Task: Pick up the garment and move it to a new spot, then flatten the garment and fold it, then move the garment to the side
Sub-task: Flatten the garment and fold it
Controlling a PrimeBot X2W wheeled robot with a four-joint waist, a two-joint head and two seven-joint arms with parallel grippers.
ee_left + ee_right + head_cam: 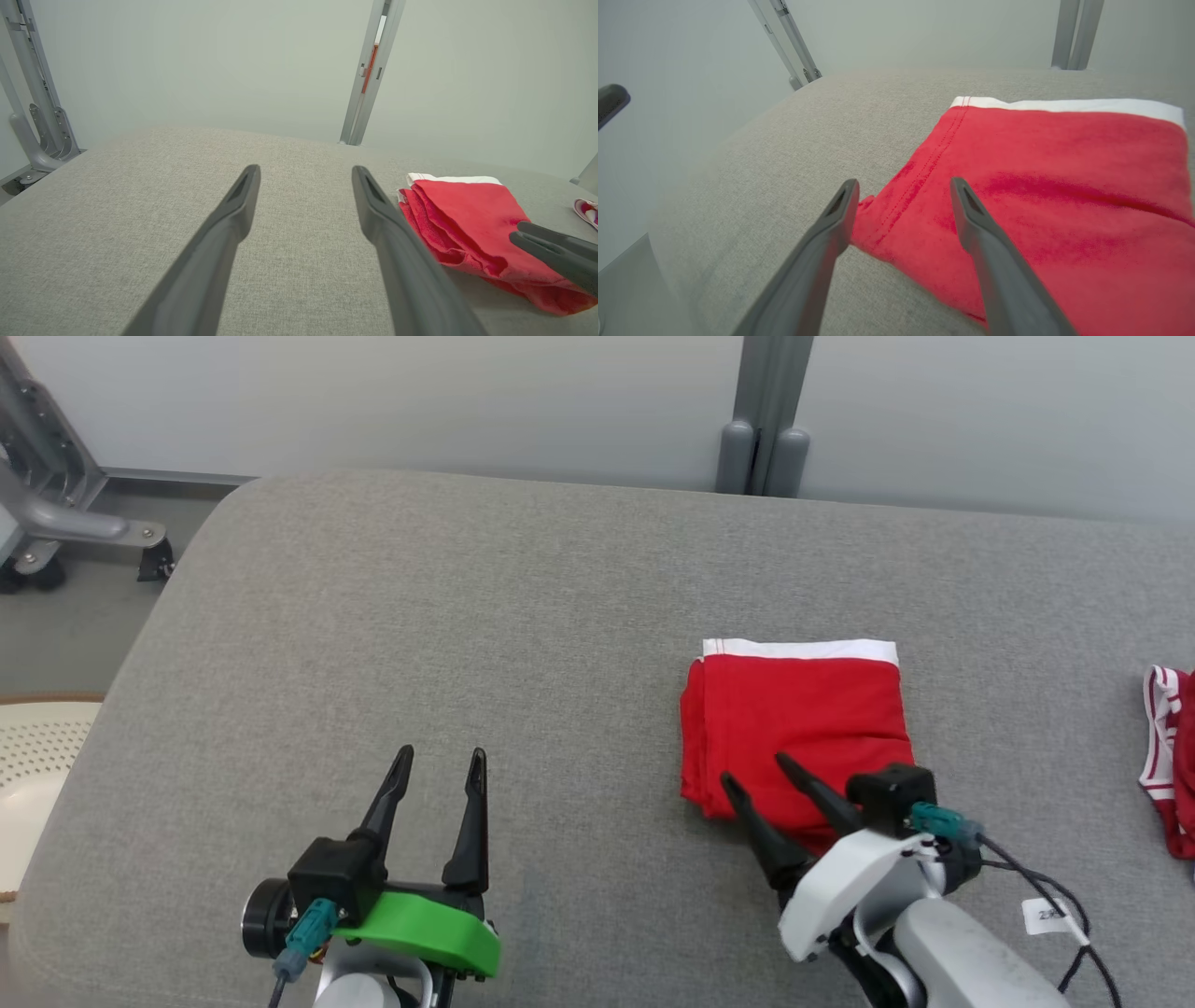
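Overhead first: grey padded surface (523,644) with a rounded far-left corner, pale wall (373,392) behind, grey post (766,420) at the far edge. Past the left edge, floor (84,616), a metal frame on castors (56,523) and a pale perforated object (37,756). Folded red garment (803,719), white band along its far side, lying right of centre. Striped red-and-white cloth (1172,756) at the right border, well apart from it. Broad bare stretch left of and beyond the garment. Left gripper (441,754) near the front edge, fingers spread, empty. Right gripper (754,769) spread too, tips over the garment's near-left corner; contact impossible to judge.

Next, left wrist: left gripper (306,172) wide apart above bare fabric, garment (467,210) to its right, right gripper's fingers (551,247) over its near part.

Lastly, right wrist: right gripper (904,186) splayed, one tip at the garment's (1064,163) corner edge, the other above red cloth, nothing pinched.
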